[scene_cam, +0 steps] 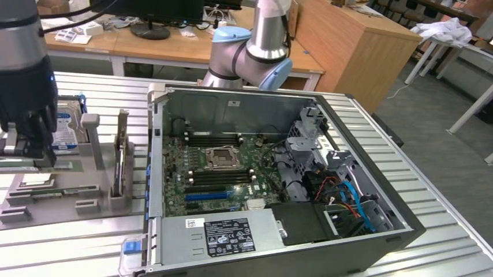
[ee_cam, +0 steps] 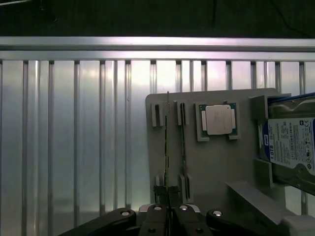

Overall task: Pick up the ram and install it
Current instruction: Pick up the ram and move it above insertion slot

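The jaws are sitting narrow, pinching the ram (ee_cam: pixel 167 147), which is held on edge above the grey holder (ee_cam: pixel 216 167) and running straight out ahead of them. Any insertion is best going straight down, untwisted, so the thin board is not levering against its slots. The arm (scene_cam: pixel 23 34) is hanging vertical, wrist pointing down at the table (ee_cam: pixel 74 147).

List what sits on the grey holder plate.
A thin green ram stick on edge, a square silver processor, a blue-labelled silver hard drive. The black pincer covers the near end of another stick, held above the plate.
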